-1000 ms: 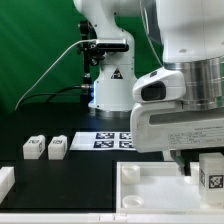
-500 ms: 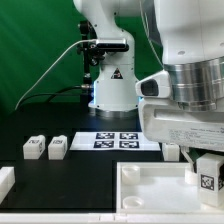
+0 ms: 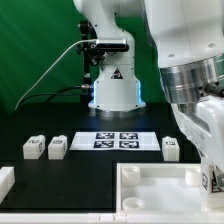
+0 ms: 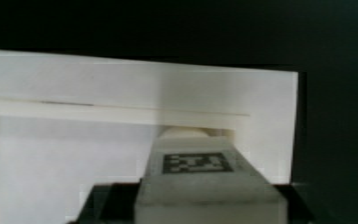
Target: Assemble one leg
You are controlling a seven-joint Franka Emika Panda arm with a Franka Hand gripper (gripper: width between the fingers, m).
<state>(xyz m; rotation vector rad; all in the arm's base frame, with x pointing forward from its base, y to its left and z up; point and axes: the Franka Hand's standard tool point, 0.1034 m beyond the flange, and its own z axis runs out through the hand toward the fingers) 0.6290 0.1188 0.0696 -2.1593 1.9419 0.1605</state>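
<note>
My gripper [image 3: 214, 181] is at the exterior view's far right, over the right end of the large white tray [image 3: 140, 172]. It is shut on a small white leg [image 4: 197, 172] whose tag faces the wrist camera, with the white tray [image 4: 87, 90] just beyond it. In the exterior view the held leg [image 3: 213, 180] is partly cut off by the frame edge. Two more legs [image 3: 33, 147] [image 3: 57, 147] stand side by side at the left. A further leg [image 3: 171, 148] stands right of the marker board [image 3: 118, 140].
The robot's base [image 3: 110, 85] stands behind the marker board, with a cable running to its left. A white part [image 3: 5, 180] shows at the lower left edge. The table is black and the backdrop is green.
The gripper with the leg has moved toward the exterior view's right and slightly down, partly leaving the frame. This has uncovered the leg beside the marker board.
</note>
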